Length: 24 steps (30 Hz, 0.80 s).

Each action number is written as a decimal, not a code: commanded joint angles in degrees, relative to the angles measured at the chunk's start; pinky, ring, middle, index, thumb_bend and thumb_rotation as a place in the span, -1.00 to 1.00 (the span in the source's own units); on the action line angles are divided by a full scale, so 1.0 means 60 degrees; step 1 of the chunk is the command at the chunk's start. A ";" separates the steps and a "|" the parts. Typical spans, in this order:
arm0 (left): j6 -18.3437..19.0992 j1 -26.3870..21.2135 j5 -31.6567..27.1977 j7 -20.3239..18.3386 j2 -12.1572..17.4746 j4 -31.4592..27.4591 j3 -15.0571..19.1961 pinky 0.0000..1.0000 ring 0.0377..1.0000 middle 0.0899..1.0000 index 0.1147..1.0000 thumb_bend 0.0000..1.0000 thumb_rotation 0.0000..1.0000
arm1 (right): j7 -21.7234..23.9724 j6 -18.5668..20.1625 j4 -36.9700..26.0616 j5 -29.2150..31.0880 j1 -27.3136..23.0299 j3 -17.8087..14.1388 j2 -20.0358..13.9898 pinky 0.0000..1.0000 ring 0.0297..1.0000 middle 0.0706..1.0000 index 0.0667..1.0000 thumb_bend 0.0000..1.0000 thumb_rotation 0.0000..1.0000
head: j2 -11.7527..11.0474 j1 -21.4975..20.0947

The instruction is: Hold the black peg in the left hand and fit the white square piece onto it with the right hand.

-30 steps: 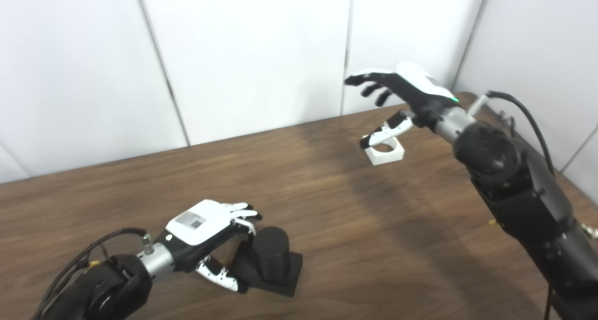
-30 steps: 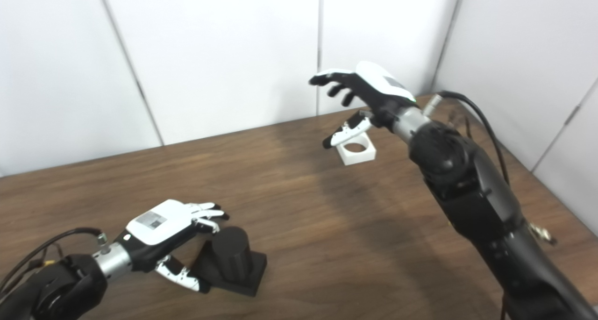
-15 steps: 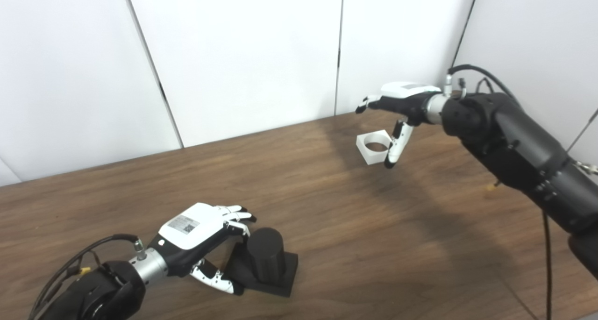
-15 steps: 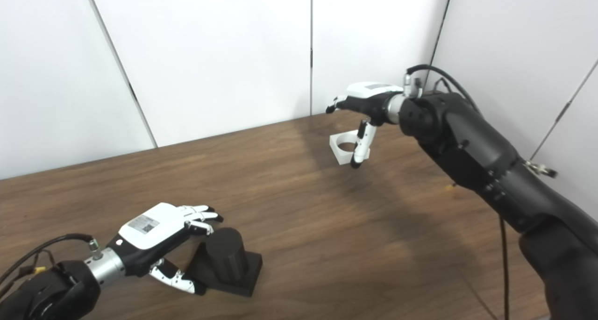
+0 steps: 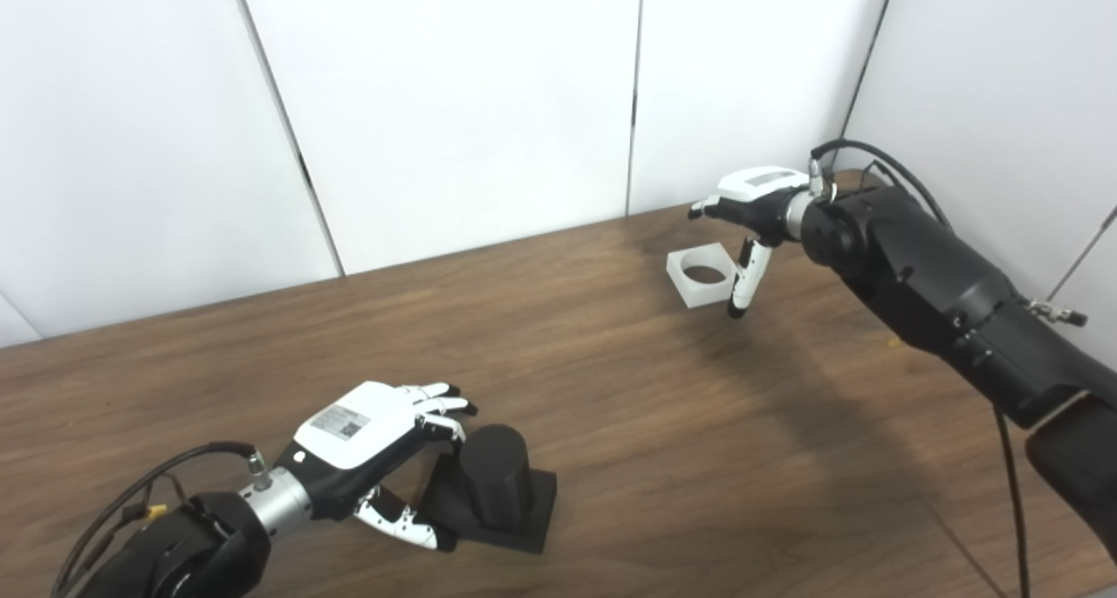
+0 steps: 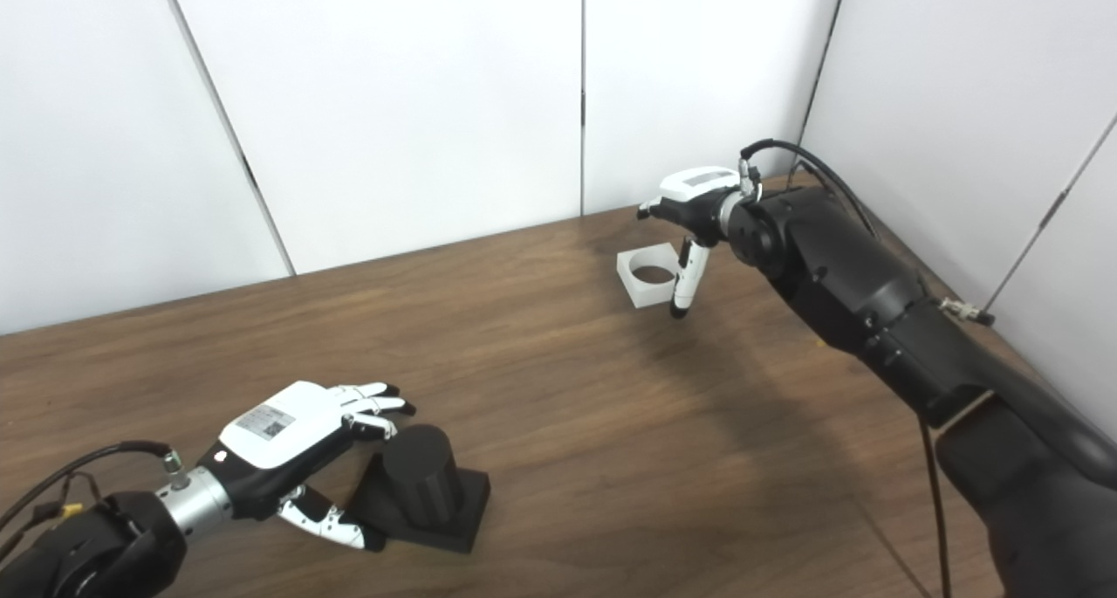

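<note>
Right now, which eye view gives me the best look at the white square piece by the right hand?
The left eye view: the white square piece shows its round hole and near wall, with the right hand beside it, thumb down along its right edge. The right eye view shows the same piece, and the thumb likewise crosses its right corner.

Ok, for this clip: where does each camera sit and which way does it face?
Left eye view: on the head, looking down and forward across the wooden table toward the white wall panels; both arms enter from below, left hand beside the black peg, right hand at the white square piece.
Right eye view: beside it, facing the same way, the scene slightly offset; same arms and hands.
Shared: table, peg, white piece, both hands, only the right open.
</note>
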 commanded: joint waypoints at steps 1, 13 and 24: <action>-0.0098 0.0721 0.0863 -0.0948 0.0325 0.0381 -0.0602 0.75 0.86 0.75 -0.15 0.05 -0.87 | -0.0416 -0.0089 0.0076 -0.0289 -0.0589 -0.0134 -0.0153 0.74 0.89 0.92 0.88 0.83 -0.55 | 0.0010 0.0000; 0.0003 0.0702 0.0814 -0.1110 0.0368 0.0163 -0.0552 0.74 0.83 0.74 -0.15 0.05 -0.87 | -0.0616 -0.0015 0.0621 -0.0550 -0.0649 -0.0179 0.0045 0.69 0.86 0.88 0.86 0.76 -0.62 | 0.0056 0.0087; 0.0182 0.0760 0.0753 -0.1290 0.0423 -0.0163 -0.0510 0.72 0.83 0.74 -0.15 0.05 -0.87 | -0.0758 -0.0165 0.1194 -0.0623 -0.0725 0.0009 0.0346 0.64 0.82 0.85 0.79 0.68 -0.62 | 0.0214 0.0205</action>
